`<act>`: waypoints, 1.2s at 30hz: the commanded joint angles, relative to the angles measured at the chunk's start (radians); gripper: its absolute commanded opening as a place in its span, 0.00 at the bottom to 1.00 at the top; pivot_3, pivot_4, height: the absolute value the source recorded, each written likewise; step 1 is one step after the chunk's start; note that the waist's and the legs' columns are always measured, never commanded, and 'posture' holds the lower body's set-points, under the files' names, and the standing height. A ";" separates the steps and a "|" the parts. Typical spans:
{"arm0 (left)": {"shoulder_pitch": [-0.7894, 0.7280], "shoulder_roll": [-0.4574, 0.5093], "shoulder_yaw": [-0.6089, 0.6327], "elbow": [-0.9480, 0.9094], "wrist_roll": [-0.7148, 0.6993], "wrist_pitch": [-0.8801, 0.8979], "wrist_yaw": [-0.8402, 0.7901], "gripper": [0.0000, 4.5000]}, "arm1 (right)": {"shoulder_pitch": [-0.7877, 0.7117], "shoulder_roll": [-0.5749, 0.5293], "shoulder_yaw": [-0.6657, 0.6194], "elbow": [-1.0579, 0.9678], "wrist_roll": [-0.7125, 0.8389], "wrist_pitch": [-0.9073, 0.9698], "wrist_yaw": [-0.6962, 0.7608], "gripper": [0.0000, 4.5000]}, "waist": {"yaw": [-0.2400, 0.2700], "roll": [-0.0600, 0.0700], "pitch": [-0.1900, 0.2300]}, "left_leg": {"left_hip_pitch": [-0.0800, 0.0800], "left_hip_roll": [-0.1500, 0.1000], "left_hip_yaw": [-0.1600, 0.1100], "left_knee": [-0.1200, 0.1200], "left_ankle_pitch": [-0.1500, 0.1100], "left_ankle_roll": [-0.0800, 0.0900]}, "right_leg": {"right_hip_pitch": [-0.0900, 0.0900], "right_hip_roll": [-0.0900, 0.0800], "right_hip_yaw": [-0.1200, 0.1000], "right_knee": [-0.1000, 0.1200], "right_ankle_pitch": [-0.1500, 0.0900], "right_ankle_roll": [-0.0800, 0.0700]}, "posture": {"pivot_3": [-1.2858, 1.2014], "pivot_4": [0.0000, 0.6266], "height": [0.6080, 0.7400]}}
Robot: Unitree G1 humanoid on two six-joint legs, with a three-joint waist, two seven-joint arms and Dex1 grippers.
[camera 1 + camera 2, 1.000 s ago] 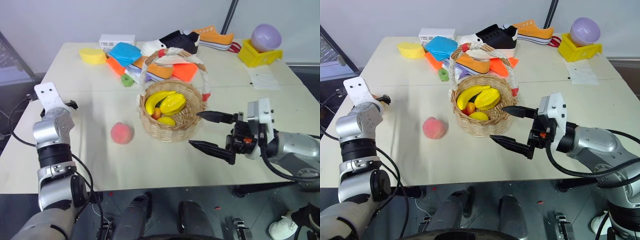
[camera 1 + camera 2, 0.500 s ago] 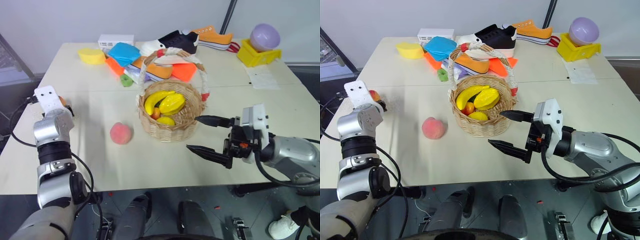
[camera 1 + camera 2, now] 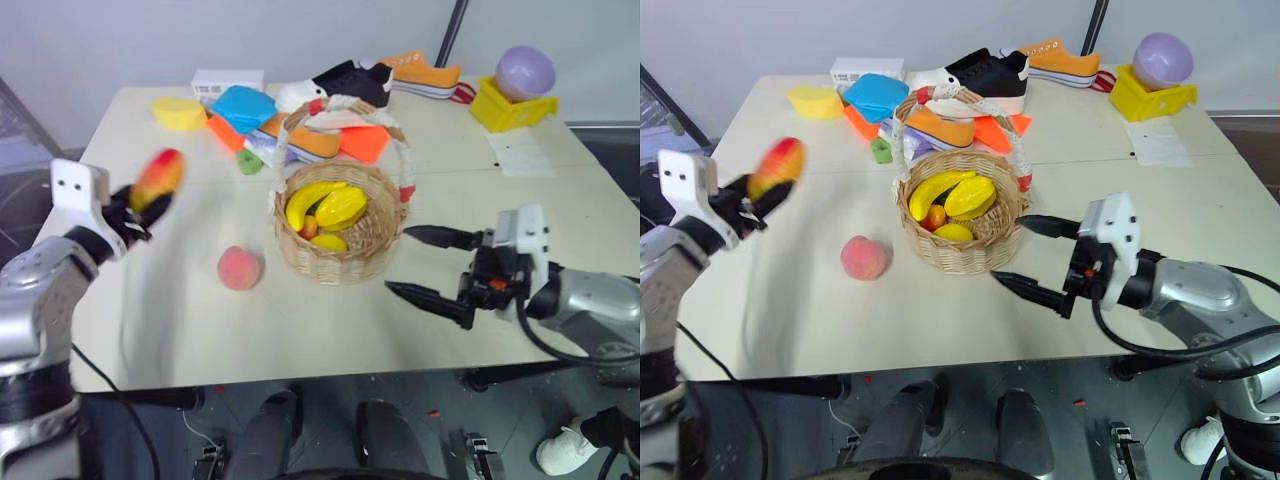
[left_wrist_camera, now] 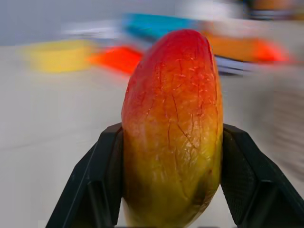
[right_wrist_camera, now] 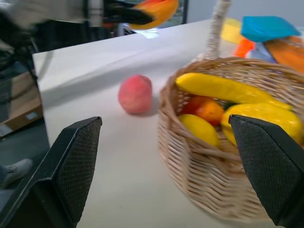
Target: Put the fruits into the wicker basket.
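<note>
Fruits outside the wicker basket (image 3: 340, 235) number two: one mango (image 3: 157, 178) clamped in the left gripper (image 3: 135, 205) above the desk (image 3: 520, 210), one peach (image 3: 240, 268) beside the basket; right gripper (image 3: 420, 265) fully spread, empty.

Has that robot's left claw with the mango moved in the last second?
Yes. The left gripper, shut on the mango, has swung up and in toward the wicker basket, above the table.
</note>
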 commanded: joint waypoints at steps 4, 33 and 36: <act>-0.159 0.018 -0.144 -0.168 -0.219 0.153 -0.036 0.50 | -0.039 -0.007 -0.014 0.024 -0.025 -0.039 0.025 1.00 | 0.005 0.000 0.000 | -0.001 0.000 0.000 0.000 0.000 0.000 | 0.001 -0.001 -0.002 0.000 0.000 -0.001 | 0.52 0.24 1.00; -0.190 0.292 -0.346 0.060 0.177 0.078 -0.178 0.99 | -0.048 0.038 0.025 -0.063 -0.008 -0.018 -0.065 1.00 | -0.002 0.001 0.000 | -0.002 -0.001 0.000 0.000 0.000 0.000 | -0.003 -0.001 0.000 0.000 0.001 -0.001 | 0.52 0.24 1.00; -0.190 0.290 -0.406 0.034 0.206 0.095 -0.174 0.99 | -0.066 0.041 0.040 -0.066 -0.004 -0.013 -0.065 1.00 | 0.006 0.001 0.000 | -0.004 -0.001 0.000 0.000 0.000 0.000 | -0.003 -0.001 0.000 -0.001 0.001 -0.002 | 0.52 0.24 1.00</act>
